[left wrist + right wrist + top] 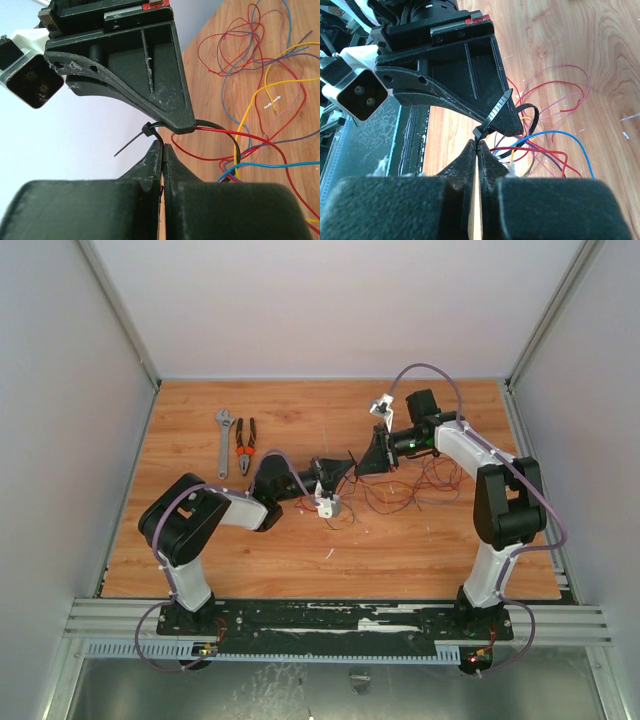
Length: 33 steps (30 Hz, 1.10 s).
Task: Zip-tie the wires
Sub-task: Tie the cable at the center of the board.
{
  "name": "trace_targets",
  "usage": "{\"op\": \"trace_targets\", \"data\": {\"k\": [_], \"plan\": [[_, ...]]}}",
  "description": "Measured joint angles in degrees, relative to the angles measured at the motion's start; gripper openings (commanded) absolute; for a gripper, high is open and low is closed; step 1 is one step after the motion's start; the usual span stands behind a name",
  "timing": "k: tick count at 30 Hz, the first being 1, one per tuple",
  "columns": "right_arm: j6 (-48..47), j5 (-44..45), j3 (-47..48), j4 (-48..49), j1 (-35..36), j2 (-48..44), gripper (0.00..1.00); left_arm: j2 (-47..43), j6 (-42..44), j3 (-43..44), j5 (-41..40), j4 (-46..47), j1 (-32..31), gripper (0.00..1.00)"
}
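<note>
Right gripper (476, 145), fingers pressed together, pinches the thin black plastic zip tie (496, 112) near its head, and the ribbed tail slants up past the tips. Its loop circles the bunch of thin red, yellow, blue and purple wires (218, 129), which trail away across the wooden tabletop (300, 540). Left gripper (162, 147) is also fully closed, with its tips just under the strap; it may be nipping it, but the wrist views leave that unclear. Left arm (190, 525) reaches low towards the table's centre. Right arm (505, 500) rises from its base and folds back leftward, so the two grippers are tip to tip.
</note>
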Motion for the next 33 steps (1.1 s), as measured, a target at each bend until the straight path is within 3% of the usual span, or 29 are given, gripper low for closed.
{"op": "trace_targets", "data": {"k": [9,22,33], "plan": [[2.1,0.83,0.0,1.79,0.0,0.02,0.0,0.0,-1.09,0.0,-0.76,-0.02,0.0,0.0],[3.52,5.11,-3.82,5.4,-0.02,-2.86,0.27,0.59,-8.76,-0.07,-0.79,1.77,-0.28,0.0],[4.35,11.82,-9.68,8.59,-1.07,-7.87,0.39,2.05,-13.4,-0.44,-0.7,5.25,-0.35,0.0]]}}
